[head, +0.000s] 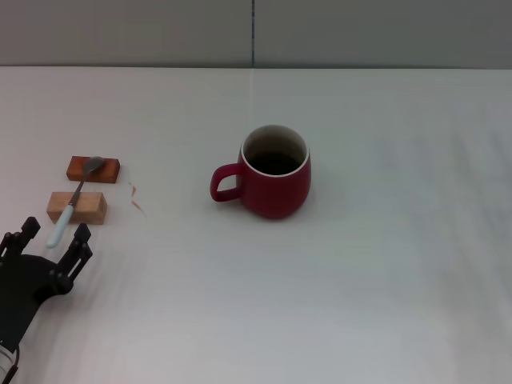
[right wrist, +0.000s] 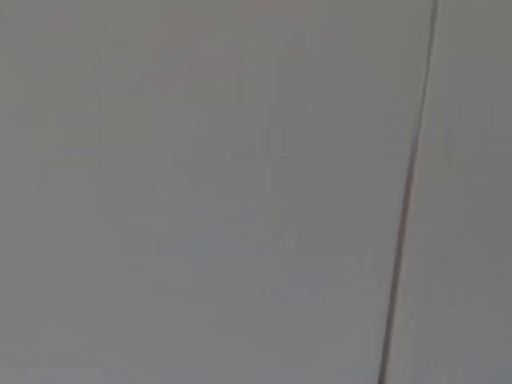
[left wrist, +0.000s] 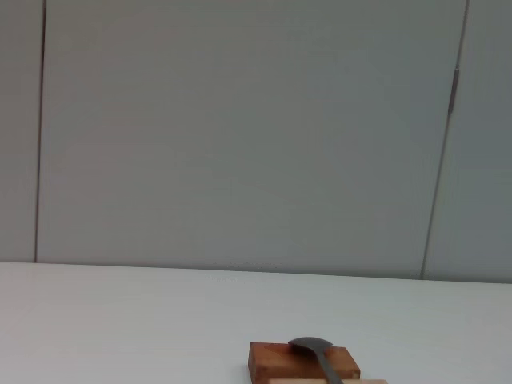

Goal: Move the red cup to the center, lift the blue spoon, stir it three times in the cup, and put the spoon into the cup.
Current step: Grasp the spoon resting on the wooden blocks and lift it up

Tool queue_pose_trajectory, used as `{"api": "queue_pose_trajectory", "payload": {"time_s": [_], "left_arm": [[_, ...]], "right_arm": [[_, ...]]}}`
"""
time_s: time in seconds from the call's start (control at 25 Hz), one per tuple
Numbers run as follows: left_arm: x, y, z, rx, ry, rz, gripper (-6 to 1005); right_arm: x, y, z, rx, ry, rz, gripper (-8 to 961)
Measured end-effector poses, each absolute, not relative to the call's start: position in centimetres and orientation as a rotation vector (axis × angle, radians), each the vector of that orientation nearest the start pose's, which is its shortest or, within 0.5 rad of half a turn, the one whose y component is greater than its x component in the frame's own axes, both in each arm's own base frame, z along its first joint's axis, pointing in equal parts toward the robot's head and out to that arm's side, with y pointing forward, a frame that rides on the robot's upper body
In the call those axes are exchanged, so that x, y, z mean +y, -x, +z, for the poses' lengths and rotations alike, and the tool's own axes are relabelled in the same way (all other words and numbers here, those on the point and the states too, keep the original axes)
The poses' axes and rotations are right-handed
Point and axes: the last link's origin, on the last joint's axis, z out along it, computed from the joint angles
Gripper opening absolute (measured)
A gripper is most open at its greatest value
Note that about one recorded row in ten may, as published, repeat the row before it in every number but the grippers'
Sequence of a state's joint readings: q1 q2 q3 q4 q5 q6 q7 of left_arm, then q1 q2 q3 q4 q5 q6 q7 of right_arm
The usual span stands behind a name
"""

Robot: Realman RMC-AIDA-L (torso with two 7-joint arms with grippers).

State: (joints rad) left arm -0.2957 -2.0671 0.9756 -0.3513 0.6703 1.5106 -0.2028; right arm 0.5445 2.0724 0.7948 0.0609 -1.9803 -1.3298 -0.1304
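Note:
The red cup [head: 274, 172] stands upright near the middle of the white table, its handle pointing toward my left side. The blue spoon [head: 74, 202] lies across two small wooden blocks at the left, its grey bowl [left wrist: 311, 346] on the far reddish block and its pale handle reaching toward me. My left gripper [head: 54, 237] is open at the near left, its fingers on either side of the handle's tip without holding it. My right gripper is out of view.
A reddish-brown block [head: 94, 169] and a lighter wooden block [head: 77, 208] support the spoon. A small curly scrap [head: 136, 198] lies just to their right. A grey wall [head: 256, 32] stands behind the table's far edge.

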Motion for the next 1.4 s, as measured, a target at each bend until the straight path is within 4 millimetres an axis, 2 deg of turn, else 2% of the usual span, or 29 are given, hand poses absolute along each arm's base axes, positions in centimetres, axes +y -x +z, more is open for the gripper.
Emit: {"api": "queue_pose_trajectory", "payload": {"time_s": [0.4, 1.0, 1.4], "left_arm": [[20.1, 37.3, -4.8, -0.755, 1.731, -0.646, 796], [20.7, 37.2, -5.2, -0.776, 1.768, -0.653, 617], [21.2, 37.3, -4.9, -0.782, 1.759, -0.670, 571]], "right_arm": [[35.1, -31.9, 4.0, 0.228, 1.352, 0.574, 696], [34.9, -32.0, 4.2, 0.219, 1.346, 0.574, 694], [34.6, -32.4, 4.3, 0.224, 1.344, 0.564, 695]]}}
